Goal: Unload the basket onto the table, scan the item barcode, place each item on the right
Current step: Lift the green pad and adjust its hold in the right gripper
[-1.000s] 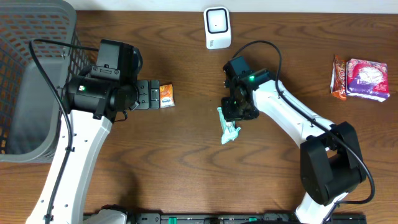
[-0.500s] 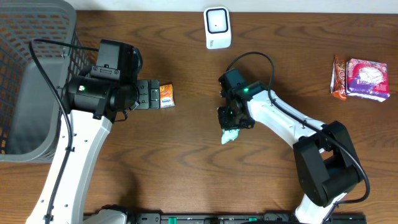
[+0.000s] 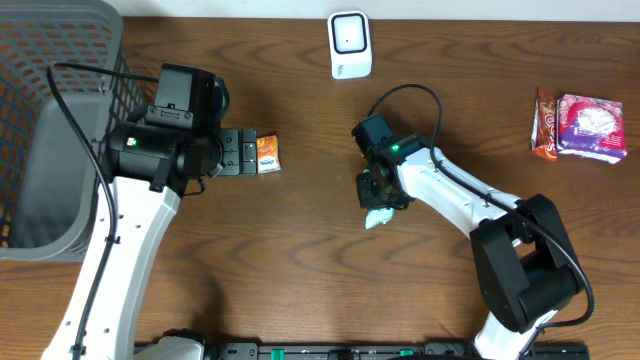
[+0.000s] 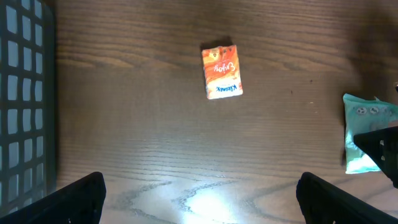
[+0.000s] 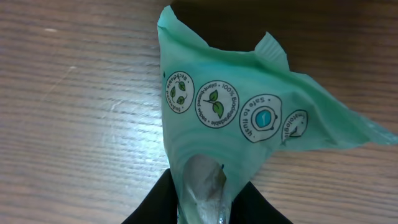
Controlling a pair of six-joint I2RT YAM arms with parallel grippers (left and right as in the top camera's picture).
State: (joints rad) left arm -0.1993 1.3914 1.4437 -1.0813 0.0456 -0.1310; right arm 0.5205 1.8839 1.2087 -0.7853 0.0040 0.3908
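So the pouch [image 5: 242, 118] is looking like a thin, crinkly, mint-green plastic sachet with a row of four little round white badges printed across it. One is saying something like "100% plant", another "safe to flush", and the rest is too small for me to read. The right claw [image 5: 202, 206] is gripping the pouch around its middle, with its black fingers [image 5: 152, 208] pressing in on either side of a shiny patch. None of that print is showing up from overhead. There the pouch [image 3: 378, 217] is just looking like a pale green scrap poking out under the right claw [image 3: 376, 192], sitting mid-table [image 3: 300, 270] and well below the white scanner [image 3: 349, 44] at the top edge. I can't tell if it's touching the wood or hanging just above it. The overhead is the only one giving the wider layout: a grey basket [image 3: 50, 120] sitting far left and a couple of snacks [image 3: 590, 126] lying far right. It's also showing the left claw [image 3: 240, 153] pointing at a small orange packet [image 3: 267, 154] just beside its tips. The left wrist cam is adding its own bit: the left claw [image 4: 199, 196] is gaping wide open with nothing in it. It's also showing the packet [image 4: 221, 71] lying flat with white and blue lettering on it, and the pouch [image 4: 364, 134] peeking in at the right edge, partly covered by something dark.
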